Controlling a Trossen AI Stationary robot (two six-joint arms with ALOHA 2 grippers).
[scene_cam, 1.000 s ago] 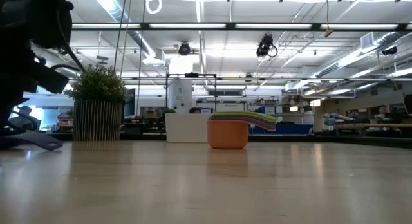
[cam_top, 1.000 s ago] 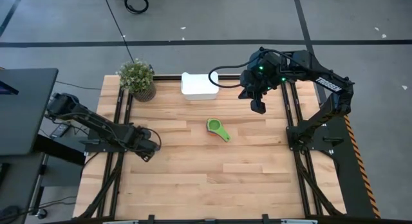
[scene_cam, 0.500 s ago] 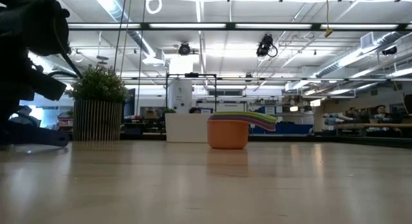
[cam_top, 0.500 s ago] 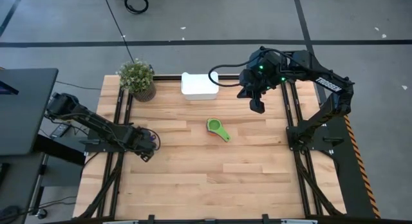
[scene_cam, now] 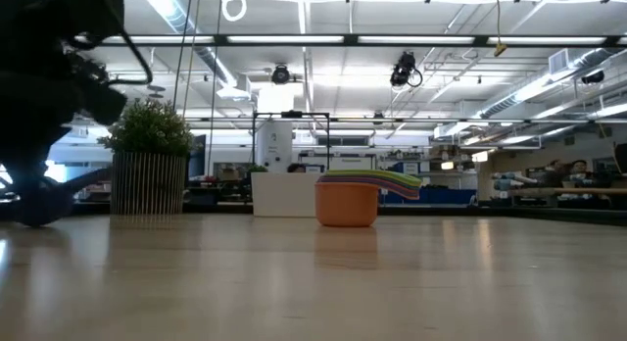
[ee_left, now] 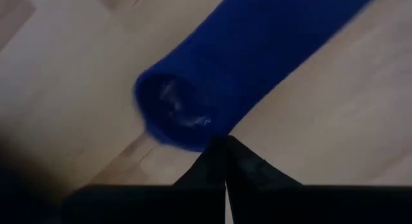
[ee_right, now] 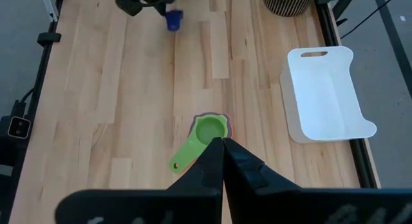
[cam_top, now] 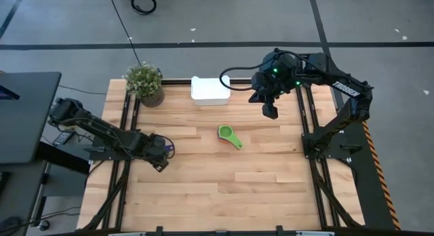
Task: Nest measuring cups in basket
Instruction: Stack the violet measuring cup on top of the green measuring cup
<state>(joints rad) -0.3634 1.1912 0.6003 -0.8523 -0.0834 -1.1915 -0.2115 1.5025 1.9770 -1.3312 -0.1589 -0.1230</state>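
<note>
Wooden slatted table (cam_top: 203, 195), potted plant (cam_top: 145, 83) at one far corner. Item: white basket (cam_top: 209, 89), far edge, holding no cups. Item: nested stack of measuring cups (cam_top: 228, 135), green uppermost, mid-table, well apart from the basket. Item: one blue measuring cup (ee_left: 244, 63), near the left edge, pinched by the left gripper (cam_top: 163, 150), fingers closed on it. Right gripper (cam_top: 270, 112): closed, empty, hovering near the basket. Risk: the grip looks slight; the cup could twist or slip free on lifting.

High view overhead; low view table-level; right wrist view shows nested cups (ee_right: 209, 130).
</note>
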